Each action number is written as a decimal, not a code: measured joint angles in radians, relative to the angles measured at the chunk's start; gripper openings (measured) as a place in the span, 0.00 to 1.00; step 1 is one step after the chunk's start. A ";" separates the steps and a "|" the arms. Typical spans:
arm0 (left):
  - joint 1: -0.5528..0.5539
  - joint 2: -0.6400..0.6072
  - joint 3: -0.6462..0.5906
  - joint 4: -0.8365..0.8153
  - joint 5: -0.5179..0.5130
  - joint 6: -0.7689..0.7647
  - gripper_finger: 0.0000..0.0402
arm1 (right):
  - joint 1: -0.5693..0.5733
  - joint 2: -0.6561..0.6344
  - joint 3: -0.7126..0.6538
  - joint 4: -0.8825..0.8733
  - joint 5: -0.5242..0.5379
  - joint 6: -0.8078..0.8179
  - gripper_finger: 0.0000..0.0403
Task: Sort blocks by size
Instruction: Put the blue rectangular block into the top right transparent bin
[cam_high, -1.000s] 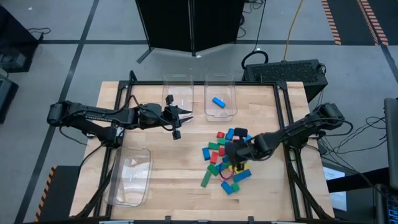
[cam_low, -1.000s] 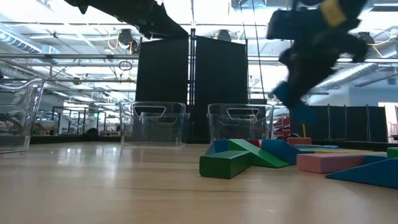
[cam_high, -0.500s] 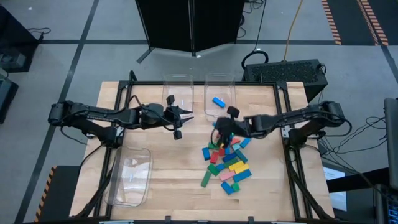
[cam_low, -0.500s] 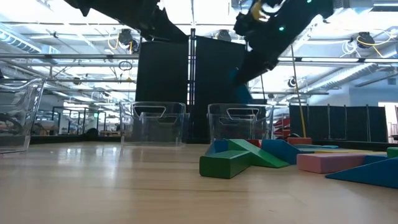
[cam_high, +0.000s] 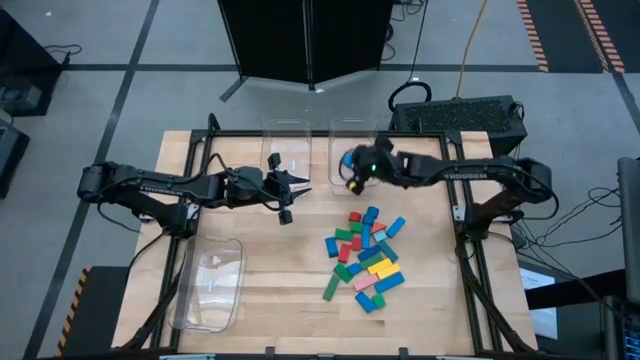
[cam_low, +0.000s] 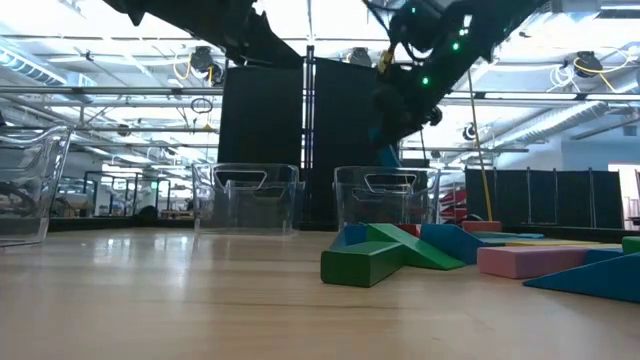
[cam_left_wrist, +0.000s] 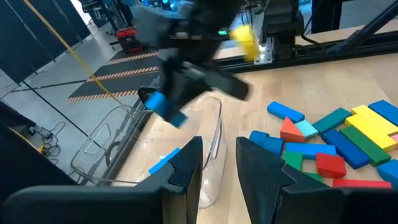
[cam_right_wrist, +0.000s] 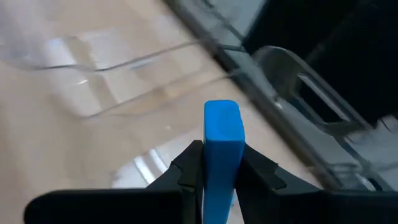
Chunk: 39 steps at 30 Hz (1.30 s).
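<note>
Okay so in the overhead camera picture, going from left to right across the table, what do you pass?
Clear plastic bin at the near left → left gripper, empty → right gripper, shut on a small blue block over the right-hand clear far bin → heap of coloured rectangular blocks.

I hold one small blue block (cam_right_wrist: 221, 146) upright between my right jaws, above the table's far side, at twelve o'clock. The other blocks (cam_high: 364, 256) lie heaped, mixed colours, toward four o'clock.
</note>
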 joint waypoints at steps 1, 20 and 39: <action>0.000 0.000 0.000 0.001 0.000 0.000 0.25 | -0.024 0.000 0.000 0.001 -0.014 0.001 0.14; 0.000 0.000 0.000 0.027 -0.004 0.000 0.25 | -0.262 0.119 0.000 0.110 -0.306 0.129 0.14; 0.000 0.000 0.000 0.026 -0.004 0.000 0.25 | -0.264 0.244 0.023 0.161 -0.342 0.077 0.20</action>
